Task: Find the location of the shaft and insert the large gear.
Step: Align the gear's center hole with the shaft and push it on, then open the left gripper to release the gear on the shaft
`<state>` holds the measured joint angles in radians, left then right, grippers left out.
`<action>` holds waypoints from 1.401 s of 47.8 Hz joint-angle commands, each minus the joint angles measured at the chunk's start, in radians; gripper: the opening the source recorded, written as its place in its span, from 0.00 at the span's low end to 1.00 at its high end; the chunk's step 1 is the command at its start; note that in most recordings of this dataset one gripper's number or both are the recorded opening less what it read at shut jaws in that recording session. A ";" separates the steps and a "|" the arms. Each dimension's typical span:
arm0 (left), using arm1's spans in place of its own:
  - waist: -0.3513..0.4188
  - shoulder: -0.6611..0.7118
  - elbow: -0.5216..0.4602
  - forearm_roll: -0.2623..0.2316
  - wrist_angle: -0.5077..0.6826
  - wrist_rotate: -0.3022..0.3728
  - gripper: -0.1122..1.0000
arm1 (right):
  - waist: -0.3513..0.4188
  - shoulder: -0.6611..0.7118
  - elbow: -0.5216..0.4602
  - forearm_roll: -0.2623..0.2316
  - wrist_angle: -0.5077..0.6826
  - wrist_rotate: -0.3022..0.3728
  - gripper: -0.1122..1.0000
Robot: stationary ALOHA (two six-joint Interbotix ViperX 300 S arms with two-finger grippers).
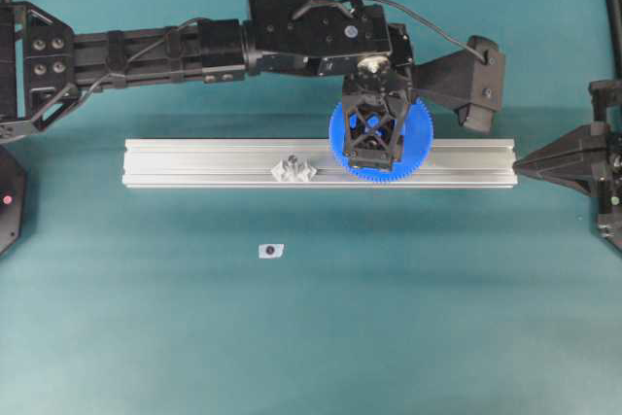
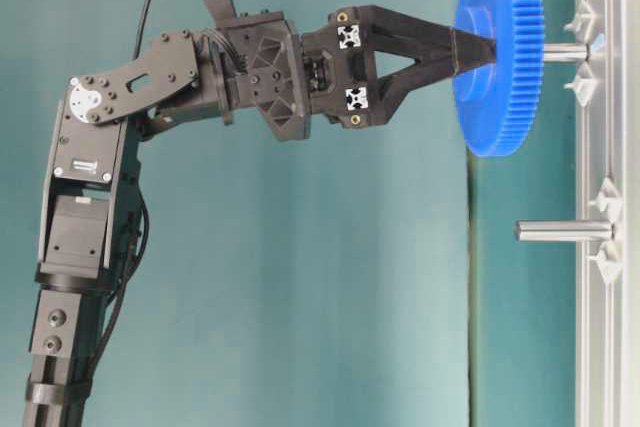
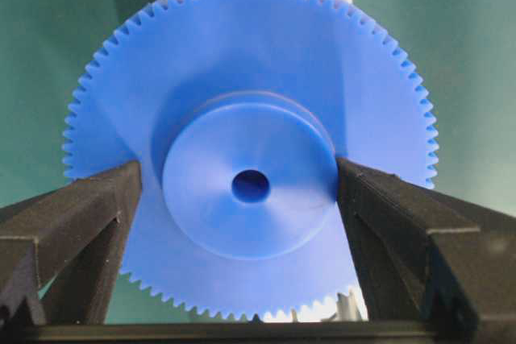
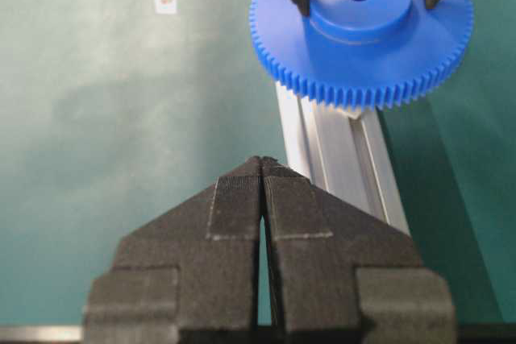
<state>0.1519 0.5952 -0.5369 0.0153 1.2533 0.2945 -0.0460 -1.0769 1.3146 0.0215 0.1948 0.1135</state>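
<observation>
The large gear [image 1: 339, 131], a bright blue toothed disc, hangs level over the silver rail [image 1: 194, 162]. In the table-level view the gear [image 2: 500, 97] sits partway along the shaft [image 2: 566, 50], with a stretch of shaft bare between gear and rail. My left gripper [image 3: 239, 187] points down at it, open, with one finger on each side of the raised hub. The left finger [image 3: 97, 207] stands clear of the hub and the right finger [image 3: 379, 215] is at its edge. The centre hole looks dark. My right gripper [image 4: 264, 163] is shut on nothing, off the rail's right end [image 1: 520, 164].
A second upright peg [image 1: 293, 166] with clear diamond pieces stands on the rail left of the gear, also in the table-level view [image 2: 565, 231]. A small white tag with a dark dot [image 1: 271, 251] lies on the teal mat in front of the rail.
</observation>
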 commanded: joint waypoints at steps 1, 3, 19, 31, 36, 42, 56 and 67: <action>0.000 -0.020 -0.038 0.008 -0.008 -0.005 0.90 | -0.002 0.006 -0.009 -0.002 -0.009 0.012 0.08; -0.005 -0.018 -0.049 0.008 -0.005 -0.009 0.90 | -0.002 0.006 -0.009 -0.002 -0.009 0.012 0.08; -0.021 -0.009 -0.072 0.008 0.011 -0.026 0.90 | -0.002 0.006 -0.012 -0.002 -0.009 0.012 0.08; -0.032 -0.011 -0.074 0.008 0.011 -0.064 0.90 | -0.002 0.005 -0.009 -0.002 -0.009 0.012 0.08; -0.034 -0.012 -0.074 0.008 0.003 -0.067 0.90 | -0.002 0.003 -0.009 -0.002 -0.009 0.011 0.08; -0.035 -0.017 -0.072 0.006 -0.006 -0.071 0.90 | -0.002 0.000 -0.009 -0.002 -0.009 0.011 0.08; -0.040 -0.048 -0.060 0.006 -0.029 -0.087 0.90 | -0.002 -0.035 -0.002 -0.002 0.006 0.011 0.08; -0.054 -0.087 -0.014 0.008 -0.034 -0.094 0.90 | -0.002 -0.061 0.000 -0.002 0.044 0.011 0.08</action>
<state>0.1074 0.5814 -0.5568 0.0199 1.2257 0.2040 -0.0460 -1.1413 1.3238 0.0215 0.2362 0.1120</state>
